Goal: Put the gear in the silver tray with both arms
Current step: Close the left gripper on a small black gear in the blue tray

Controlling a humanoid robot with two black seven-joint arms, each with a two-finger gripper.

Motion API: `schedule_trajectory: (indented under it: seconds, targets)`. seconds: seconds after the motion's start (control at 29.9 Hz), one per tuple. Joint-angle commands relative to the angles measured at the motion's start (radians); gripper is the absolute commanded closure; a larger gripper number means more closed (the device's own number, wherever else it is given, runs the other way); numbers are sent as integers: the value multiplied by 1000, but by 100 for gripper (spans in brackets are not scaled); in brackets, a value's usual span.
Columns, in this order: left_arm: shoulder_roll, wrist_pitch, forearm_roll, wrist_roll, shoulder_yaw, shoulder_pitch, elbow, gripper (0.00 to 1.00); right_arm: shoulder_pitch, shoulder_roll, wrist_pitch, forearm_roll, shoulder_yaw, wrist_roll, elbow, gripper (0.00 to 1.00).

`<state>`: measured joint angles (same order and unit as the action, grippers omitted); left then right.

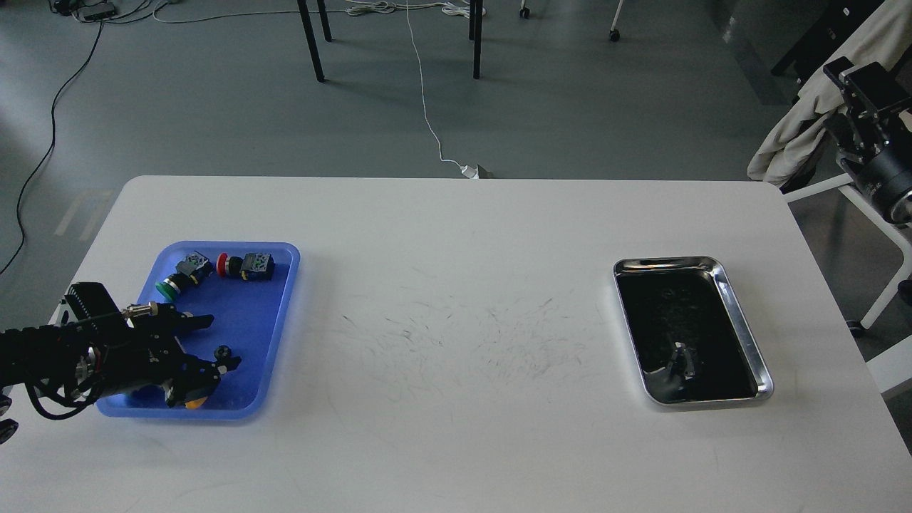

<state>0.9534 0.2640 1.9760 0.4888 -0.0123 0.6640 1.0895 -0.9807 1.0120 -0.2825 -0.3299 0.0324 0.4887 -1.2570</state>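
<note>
Left gripper wide open, empty, over blue tray. Silver tray is empty; right gripper state unclear.

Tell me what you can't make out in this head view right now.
- Parts in the near end of the blue tray: hidden under the left end effector; only a sliver of yellow shows.
- Right end effector: dark and small at the picture's right edge; its fingers cannot be told apart.
- Small dark shape on the silver tray bottom: a reflection, too small to tell of what.
</note>
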Motion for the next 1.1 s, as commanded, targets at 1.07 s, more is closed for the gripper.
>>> schedule_trajectory:
  seconds: [1.07]
  targets:
    - [-21,6,-2,0,-2,-31,-7,39,17,-1,2,-3,-5,0,7,6]
